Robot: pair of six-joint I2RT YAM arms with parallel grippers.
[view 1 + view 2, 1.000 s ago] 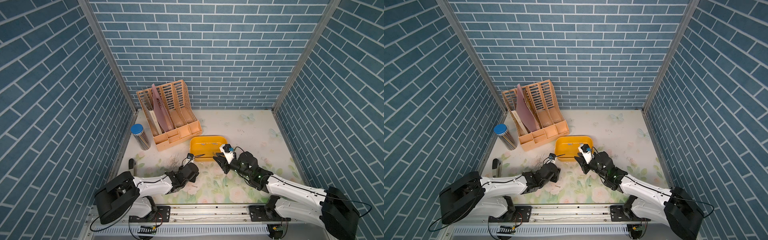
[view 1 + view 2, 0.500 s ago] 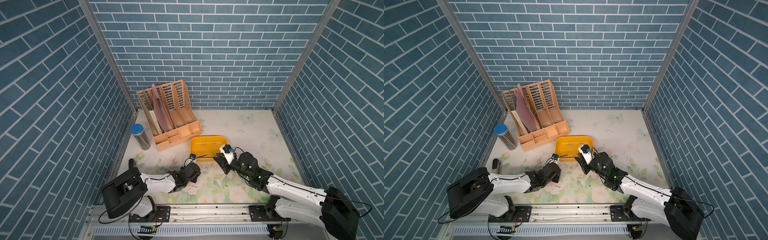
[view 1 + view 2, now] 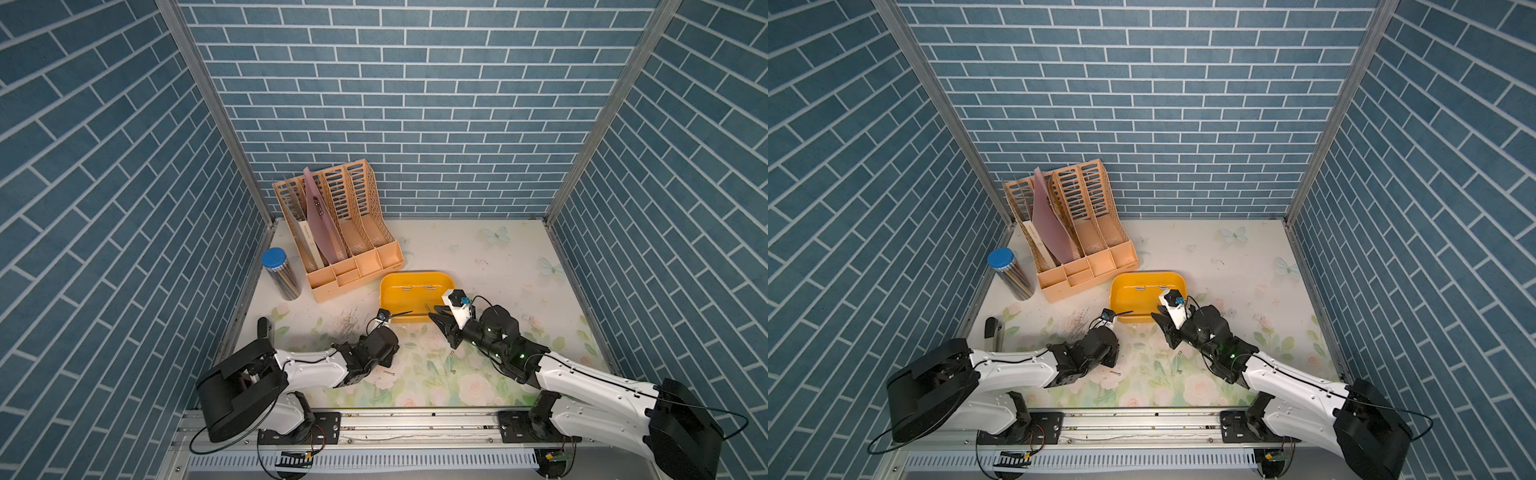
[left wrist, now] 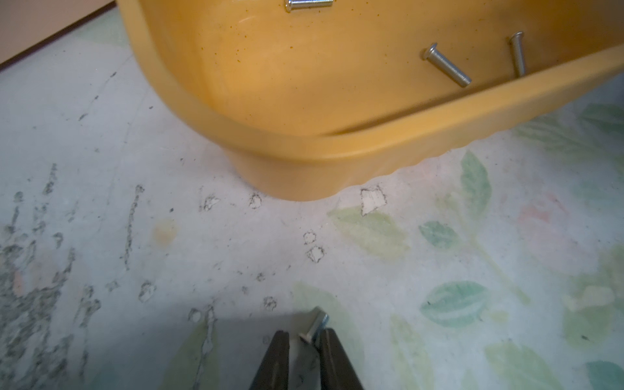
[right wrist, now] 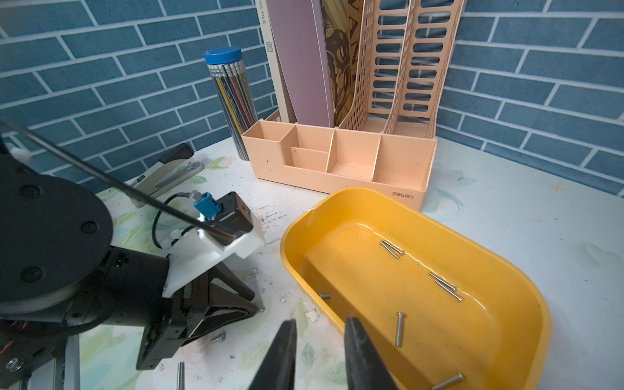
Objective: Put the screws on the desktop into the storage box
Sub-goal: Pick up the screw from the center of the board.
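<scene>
The yellow storage box [image 3: 415, 275] [image 5: 341, 191] sits mid-desktop [image 3: 498, 266] with several silvery screws [image 5: 399, 329] inside. My left gripper [image 4: 304, 334] [image 5: 258, 305] is low on the desktop just before the box's near left corner. Its jaws stand narrowly apart around a short screw [image 4: 315, 326]. That screw rests against one finger, with a gap on its other side. My right gripper [image 5: 319, 320] [image 3: 433, 313] hovers open and empty at the box's near rim. Loose screws [image 3: 390, 372] [image 3: 452, 353] [image 5: 219, 336] lie on the roses between the arms.
A peach file organizer [image 3: 353, 249] stands behind the box to the left. A blue-lidded pencil tube [image 3: 280, 276] and a stapler [image 5: 169, 169] sit by the left wall. Dark scuff marks [image 3: 347, 326] speckle the surface by the left wrist.
The left jaws have narrowed around the short screw, and the left wrist has edged a little right, toward the box. The right arm has hardly moved.
</scene>
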